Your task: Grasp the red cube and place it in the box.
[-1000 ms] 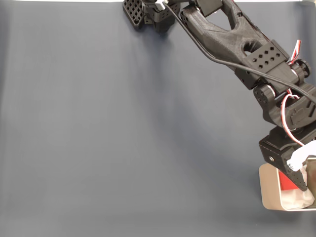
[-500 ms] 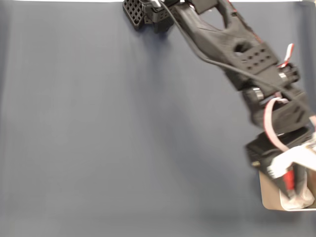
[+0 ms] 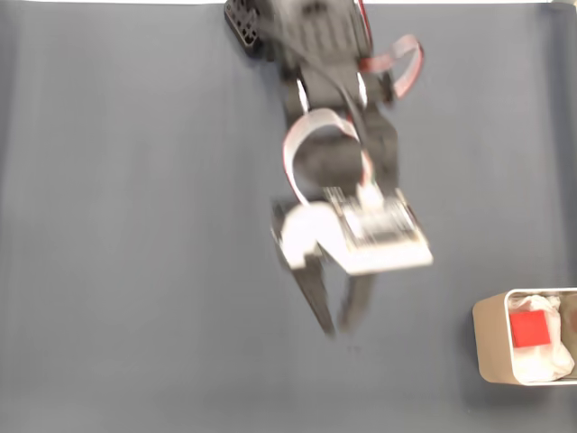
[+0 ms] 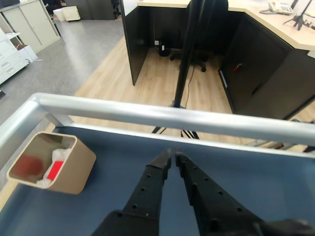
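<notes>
The red cube [image 3: 529, 328] lies inside the box [image 3: 489, 347] at the lower right of the fixed view, on white lining. My gripper [image 3: 336, 330] hangs over the middle of the mat, well to the left of the box, motion-blurred, with nothing in it. In the wrist view the box [image 4: 78, 169] stands at the left with the red cube [image 4: 55, 170] showing inside. There my gripper [image 4: 172, 156] points at the table's far edge, its black fingertips almost touching and nothing between them.
The arm's base [image 3: 248, 23] sits at the top edge of the dark blue-grey mat [image 3: 135, 225]. In the wrist view an aluminium rail [image 4: 197, 120] borders the table, with a black stand pole [image 4: 187, 54], office floor and desks beyond it.
The gripper has let go of the red cube, which now lies in the box. The arm swung quickly left and up, away from the box to the mat's middle.
</notes>
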Robot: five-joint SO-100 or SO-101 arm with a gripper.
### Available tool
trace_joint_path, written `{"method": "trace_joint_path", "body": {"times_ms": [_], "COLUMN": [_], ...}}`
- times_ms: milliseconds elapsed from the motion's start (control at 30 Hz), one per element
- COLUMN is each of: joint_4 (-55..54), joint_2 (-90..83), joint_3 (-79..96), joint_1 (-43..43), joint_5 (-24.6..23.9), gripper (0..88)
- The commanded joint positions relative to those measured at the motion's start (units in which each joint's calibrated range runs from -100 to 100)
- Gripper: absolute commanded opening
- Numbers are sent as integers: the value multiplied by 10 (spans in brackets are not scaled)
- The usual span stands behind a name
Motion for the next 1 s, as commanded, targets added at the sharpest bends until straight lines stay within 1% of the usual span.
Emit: {"method": "trace_joint_path", "body": {"times_ms": [0,300,567,733,900,967], "joint_4": [-27,-23,26,120,304,348], "joint_2": [-230,-552,-775,-862,-896,-896], "joint_3": [222,570,811,904,908,908], "joint_1": [19,24,38,42,33,34], "joint_5": [-4,-6,-7,-8,-23,-35], "gripper": [0,0,0,0,0,0]}}
